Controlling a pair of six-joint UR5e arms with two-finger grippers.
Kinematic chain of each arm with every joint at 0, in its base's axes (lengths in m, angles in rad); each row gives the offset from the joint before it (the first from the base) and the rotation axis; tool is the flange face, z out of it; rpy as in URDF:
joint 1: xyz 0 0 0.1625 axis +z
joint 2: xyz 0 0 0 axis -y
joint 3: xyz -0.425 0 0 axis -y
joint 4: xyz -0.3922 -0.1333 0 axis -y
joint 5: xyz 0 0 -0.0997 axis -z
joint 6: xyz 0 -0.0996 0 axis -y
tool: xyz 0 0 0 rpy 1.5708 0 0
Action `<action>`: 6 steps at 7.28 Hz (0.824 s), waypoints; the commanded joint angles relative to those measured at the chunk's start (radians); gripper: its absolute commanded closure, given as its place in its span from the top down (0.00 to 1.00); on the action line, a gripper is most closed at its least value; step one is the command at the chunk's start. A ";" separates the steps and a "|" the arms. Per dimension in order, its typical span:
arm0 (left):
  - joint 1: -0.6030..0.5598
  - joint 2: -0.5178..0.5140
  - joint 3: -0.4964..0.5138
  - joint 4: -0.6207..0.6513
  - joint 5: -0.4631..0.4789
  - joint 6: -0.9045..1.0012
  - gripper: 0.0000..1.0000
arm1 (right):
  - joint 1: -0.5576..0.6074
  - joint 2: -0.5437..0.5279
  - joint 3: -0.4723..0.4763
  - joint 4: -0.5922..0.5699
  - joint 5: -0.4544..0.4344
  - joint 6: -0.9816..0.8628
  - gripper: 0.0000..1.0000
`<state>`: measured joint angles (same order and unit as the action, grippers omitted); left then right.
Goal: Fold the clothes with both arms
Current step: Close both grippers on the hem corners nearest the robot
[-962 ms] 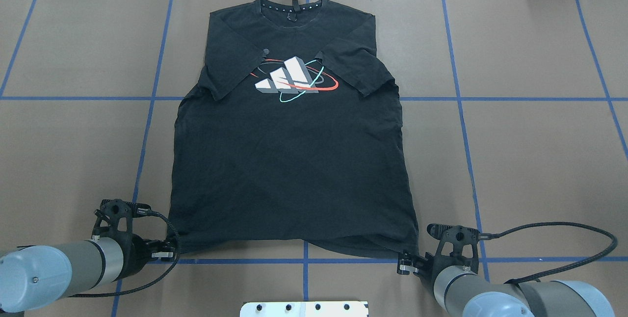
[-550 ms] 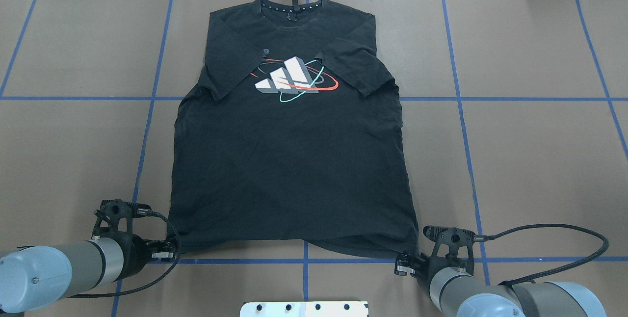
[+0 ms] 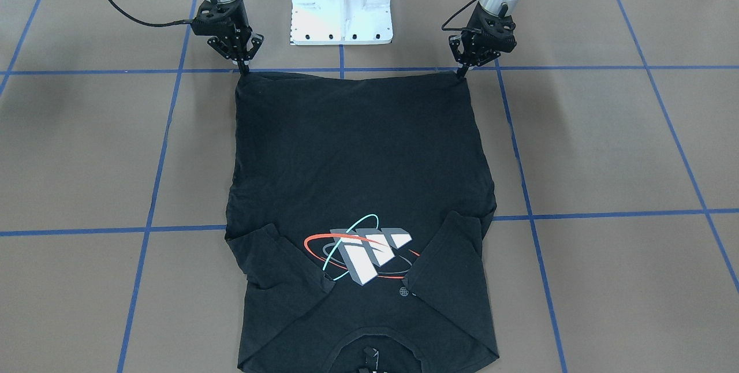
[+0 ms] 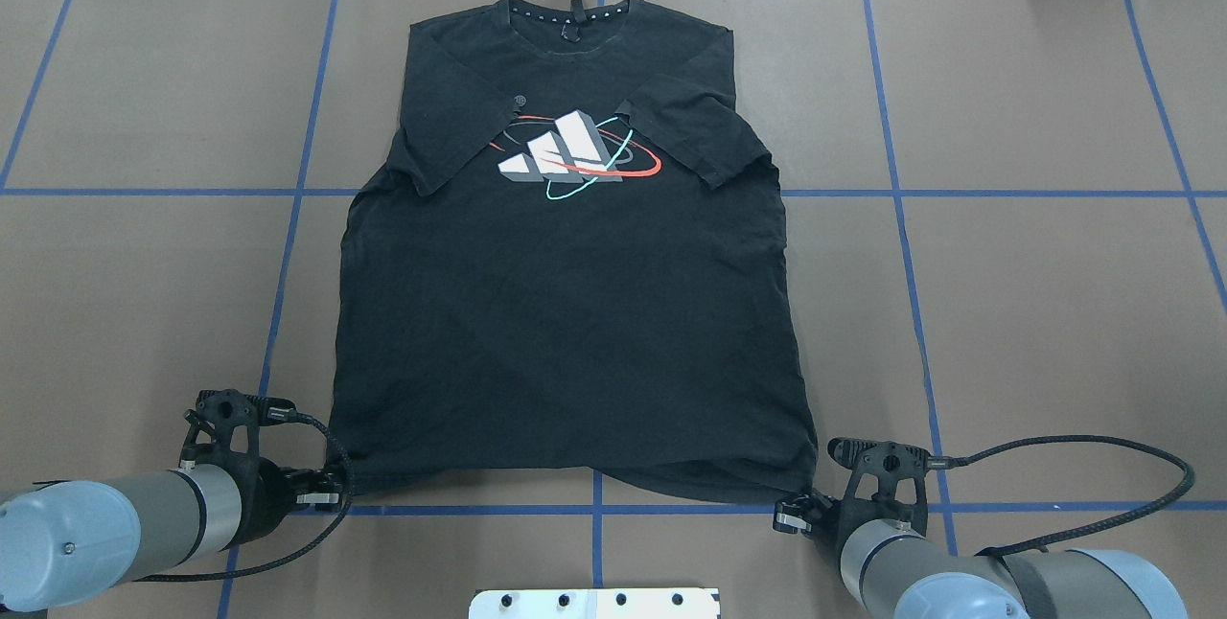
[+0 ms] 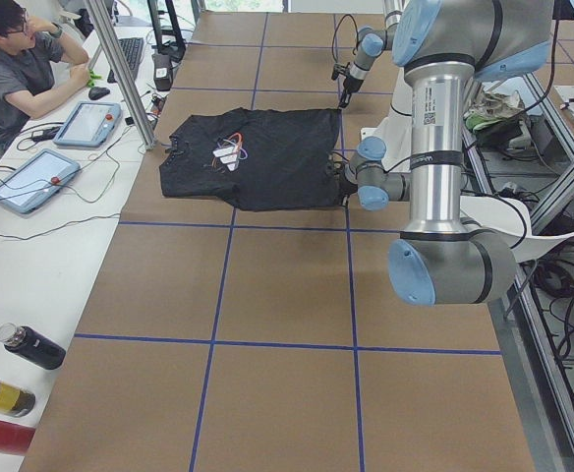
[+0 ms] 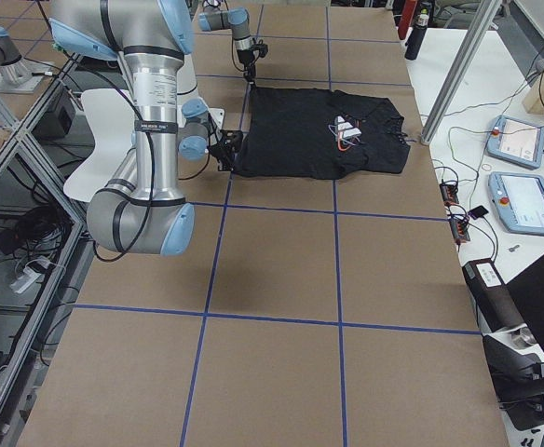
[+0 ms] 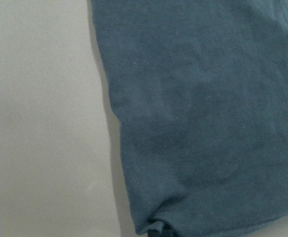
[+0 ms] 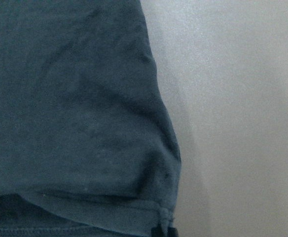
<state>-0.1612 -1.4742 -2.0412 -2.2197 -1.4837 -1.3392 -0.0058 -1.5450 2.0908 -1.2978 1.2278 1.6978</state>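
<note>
T-shirt [image 4: 566,332] lies flat on the table [image 4: 1054,312], print side up. Its collar [image 4: 570,11] is at the far edge and its hem [image 4: 575,477] is nearest the robot, just beyond the white mounting block [image 3: 340,9].

Done so far: both sleeves [image 4: 695,135] are turned in over the chest and overlap the edges of the print, so the body is roughly a rectangle. I see no fold across the body yet, and the hem rests on the table.

Left gripper [image 4: 333,483] sits at the hem corner on its own side, fingertips pinched together on the cloth. The left wrist view shows that corner bunched at the bottom edge. Right gripper [image 4: 792,510] is at the other hem corner, likewise clamped. The right wrist view shows the hem puckering into dark fingertips [image 8: 163,231]. I read both as grasping the shirt, though each bite takes only the very corner.

My call is early to middle of the task: sleeves in, grasp made, lift not begun. What is left is raising both corners together, carrying the hem up toward the collar and laying it down, then probably one more fold.
</note>
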 commanded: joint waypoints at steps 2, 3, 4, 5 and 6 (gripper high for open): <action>-0.017 0.030 -0.124 0.091 -0.041 0.043 0.00 | 0.038 -0.012 0.124 -0.005 0.010 -0.004 0.00; -0.035 0.034 -0.233 0.204 -0.128 0.096 0.00 | 0.097 -0.012 0.194 -0.067 0.060 -0.009 0.00; -0.100 0.020 -0.291 0.288 -0.183 0.151 0.00 | 0.200 0.002 0.271 -0.172 0.211 -0.016 0.00; -0.168 0.020 -0.334 0.313 -0.257 0.240 0.00 | 0.246 0.029 0.334 -0.255 0.299 -0.020 0.00; -0.238 0.021 -0.361 0.337 -0.339 0.306 0.00 | 0.248 0.042 0.394 -0.311 0.350 -0.036 0.00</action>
<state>-0.3165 -1.4526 -2.3561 -1.9241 -1.7270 -1.1201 0.2112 -1.5232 2.4057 -1.5247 1.4911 1.6763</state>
